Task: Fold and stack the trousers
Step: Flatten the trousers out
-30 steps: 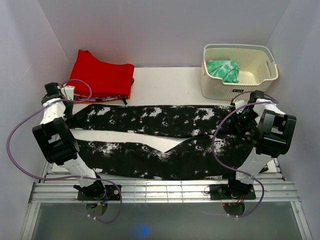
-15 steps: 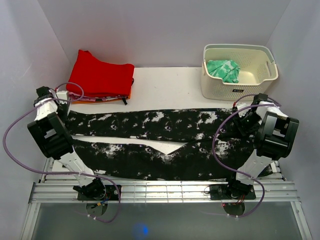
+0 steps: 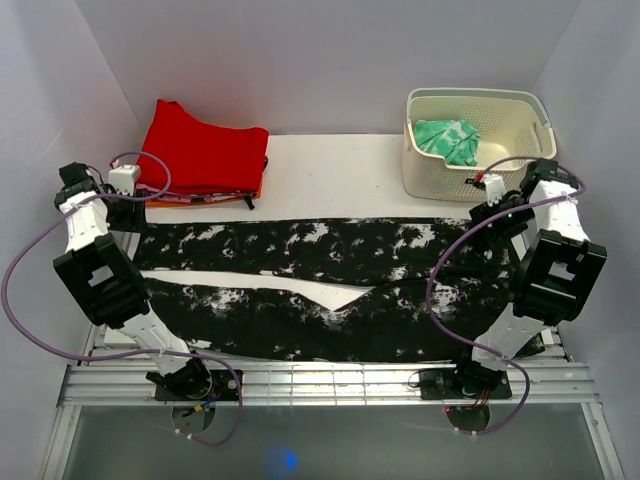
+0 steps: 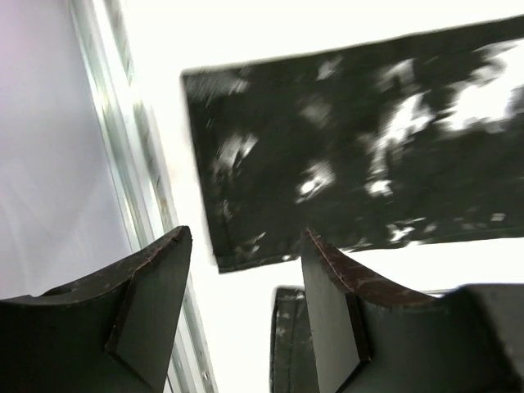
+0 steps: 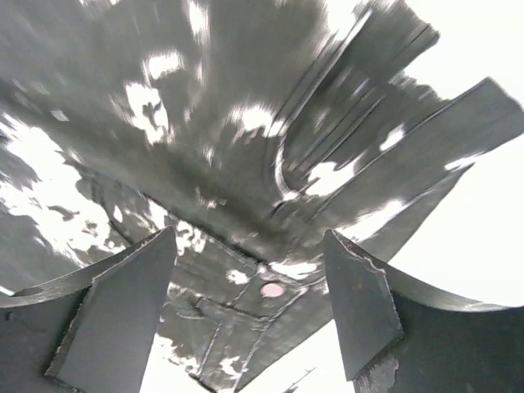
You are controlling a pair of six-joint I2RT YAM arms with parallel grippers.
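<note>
The trousers (image 3: 320,245), black with white splatter, lie flat across the table. Both legs run to the left and the waist is at the right. My left gripper (image 3: 128,208) hangs open just above the far leg's hem (image 4: 246,164), holding nothing; its fingers (image 4: 155,286) are clear of the cloth. The near leg's hem (image 4: 286,344) shows below it. My right gripper (image 3: 497,212) is open over the waistband (image 5: 246,311), where a pale button (image 5: 272,289) shows, and nothing is between its fingers (image 5: 360,303).
A folded red garment (image 3: 205,155) lies at the back left. A cream basket (image 3: 480,178) at the back right holds a green cloth (image 3: 448,140). A metal rail (image 3: 320,385) runs along the near table edge, and another (image 4: 123,164) along the left side.
The left gripper opened and let go of the far leg's hem after drawing it left. The right gripper rose off the waist, back toward the basket. The far leg lies straighter.
</note>
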